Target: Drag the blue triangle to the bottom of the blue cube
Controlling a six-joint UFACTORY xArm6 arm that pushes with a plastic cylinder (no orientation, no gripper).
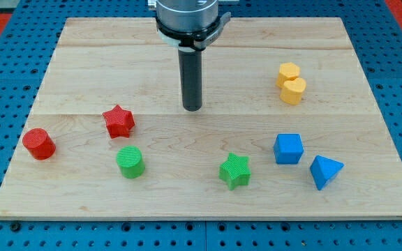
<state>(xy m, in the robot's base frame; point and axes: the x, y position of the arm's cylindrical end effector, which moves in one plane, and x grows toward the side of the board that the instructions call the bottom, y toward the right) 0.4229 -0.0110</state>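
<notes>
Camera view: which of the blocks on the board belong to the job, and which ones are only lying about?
For the job:
blue triangle, at the view's lower right
blue cube, just left of it
my tip, well up and left of both blocks

Lying about:
red star
red cylinder
green cylinder
green star
two yellow blocks, touching

Tabletop (117,63) looks like pale wood planks w/ visible grain, smooth and matt. Blocks, e.g. green star (234,171) & green cylinder (130,162), look like ribbed matt plastic, prob. printed. Rod (192,73) seen as dark, slightly glossy.
</notes>
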